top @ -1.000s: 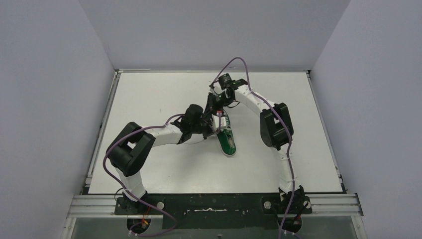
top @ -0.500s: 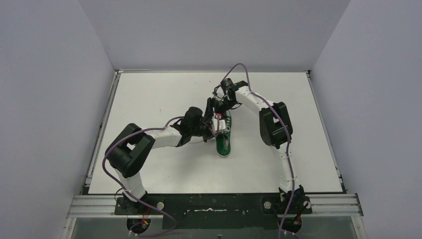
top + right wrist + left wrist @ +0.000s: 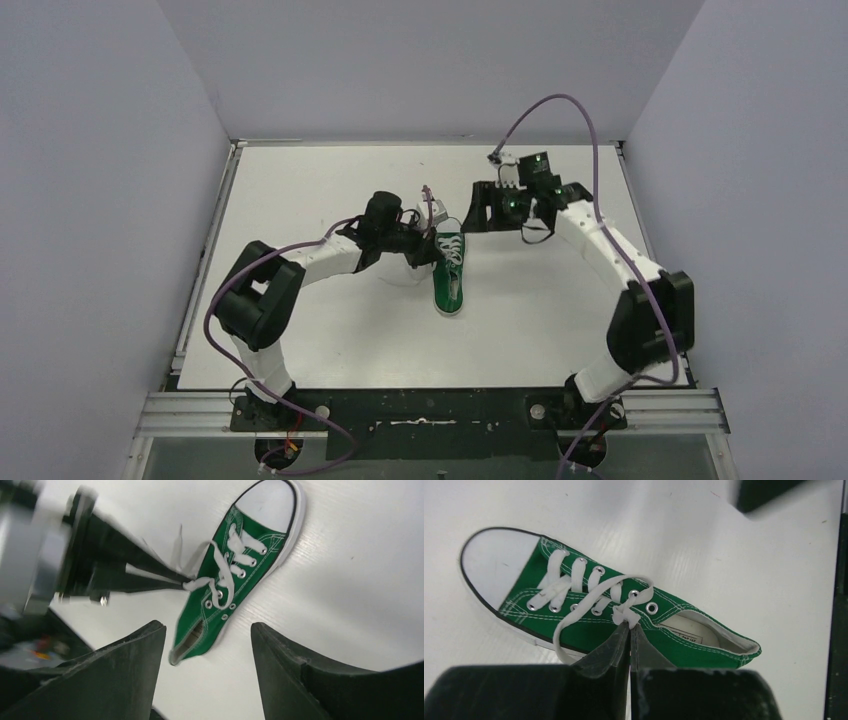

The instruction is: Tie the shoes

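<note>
Mid-table (image 3: 330, 340), the green sneaker (image 3: 451, 285) lies w/ heel toward the near edge, toe cap toward the far wall. L gripper (image 3: 629, 630) sits at its left side, jaws pinched tight on a white lace (image 3: 589, 597) by the top eyelets. Farther back, R gripper (image 3: 207, 627) hovers by the toe, jaws spread wide.

Robotics laboratory cell: a white tabletop (image 3: 300, 330) beneath the right claw (image 3: 474, 215), grey partition walls (image 3: 100, 200) on three sides, an aluminium rail (image 3: 680, 405) along the near edge, and a purple cable (image 3: 545, 97) looping behind the claw.
</note>
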`<state>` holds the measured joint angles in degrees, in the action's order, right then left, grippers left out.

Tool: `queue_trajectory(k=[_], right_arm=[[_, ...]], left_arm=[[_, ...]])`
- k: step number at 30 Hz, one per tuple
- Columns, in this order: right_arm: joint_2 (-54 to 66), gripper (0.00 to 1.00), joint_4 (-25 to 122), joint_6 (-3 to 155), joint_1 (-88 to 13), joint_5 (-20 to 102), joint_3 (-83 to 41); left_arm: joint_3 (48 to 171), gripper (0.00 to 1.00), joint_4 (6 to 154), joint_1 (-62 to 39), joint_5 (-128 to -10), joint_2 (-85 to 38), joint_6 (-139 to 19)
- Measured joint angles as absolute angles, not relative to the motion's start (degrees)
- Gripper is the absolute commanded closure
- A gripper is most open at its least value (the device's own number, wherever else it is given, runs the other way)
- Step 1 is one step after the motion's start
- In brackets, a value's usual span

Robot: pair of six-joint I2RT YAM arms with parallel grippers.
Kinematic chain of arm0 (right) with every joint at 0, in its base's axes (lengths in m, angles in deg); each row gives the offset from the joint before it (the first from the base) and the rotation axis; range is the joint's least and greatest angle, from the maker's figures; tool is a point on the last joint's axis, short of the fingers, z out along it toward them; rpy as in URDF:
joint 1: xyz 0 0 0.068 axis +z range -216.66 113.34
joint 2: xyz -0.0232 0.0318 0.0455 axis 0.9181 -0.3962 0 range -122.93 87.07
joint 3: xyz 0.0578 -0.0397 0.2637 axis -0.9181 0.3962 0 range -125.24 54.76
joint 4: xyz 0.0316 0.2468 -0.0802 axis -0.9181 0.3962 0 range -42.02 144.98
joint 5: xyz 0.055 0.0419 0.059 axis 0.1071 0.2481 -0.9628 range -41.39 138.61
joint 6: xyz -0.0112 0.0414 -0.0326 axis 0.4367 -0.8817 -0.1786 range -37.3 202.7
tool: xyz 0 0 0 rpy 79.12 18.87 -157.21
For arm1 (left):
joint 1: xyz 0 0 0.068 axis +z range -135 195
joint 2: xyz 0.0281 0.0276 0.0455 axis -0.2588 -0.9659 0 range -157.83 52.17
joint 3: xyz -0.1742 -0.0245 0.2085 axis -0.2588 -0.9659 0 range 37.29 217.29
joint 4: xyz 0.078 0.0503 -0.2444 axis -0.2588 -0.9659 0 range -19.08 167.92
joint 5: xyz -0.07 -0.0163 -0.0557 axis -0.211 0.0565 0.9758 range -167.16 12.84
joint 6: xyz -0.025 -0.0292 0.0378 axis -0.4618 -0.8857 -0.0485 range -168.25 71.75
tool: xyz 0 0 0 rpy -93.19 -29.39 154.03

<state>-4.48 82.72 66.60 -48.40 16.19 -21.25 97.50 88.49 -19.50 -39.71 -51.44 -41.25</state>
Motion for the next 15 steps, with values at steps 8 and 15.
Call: queue_trajectory(k=[8, 15], right_arm=[[15.7, 0.33, 73.6, 102.1, -24.6, 27.7, 1.3], [10.2, 0.38, 64.2, 124.3, -12.1, 31.8, 6.6]], left_arm=[[99.6, 1.0, 83.1, -18.3, -37.2, -56.1, -49.4], [108.7, 1.0, 76.4, -16.1, -33.9, -60.5, -52.7]])
